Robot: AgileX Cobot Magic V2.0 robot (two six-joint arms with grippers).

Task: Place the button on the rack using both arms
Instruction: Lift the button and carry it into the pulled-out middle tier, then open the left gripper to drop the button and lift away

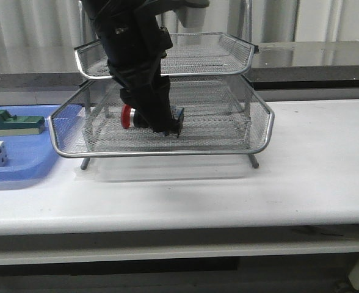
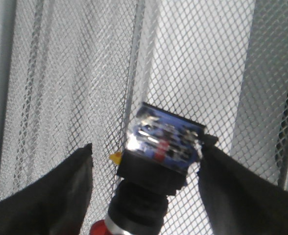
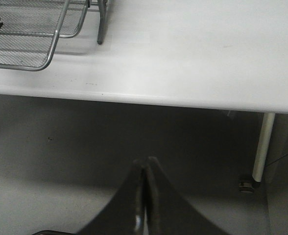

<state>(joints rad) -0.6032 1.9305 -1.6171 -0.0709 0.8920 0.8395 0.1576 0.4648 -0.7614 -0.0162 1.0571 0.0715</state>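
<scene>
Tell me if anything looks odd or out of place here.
Nothing looks spilled or damaged. The button lies on its side in the rack, inside the pulled-out middle tray, between the open left gripper fingers. The right gripper is shut, off the table's edge, over the floor.

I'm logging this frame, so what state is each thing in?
button: lying on its side in the rack's middle tray, between the left gripper's jaws
left gripper: open, one jaw clear of the button
right gripper: shut, empty, off the table
rack: upright on table
</scene>
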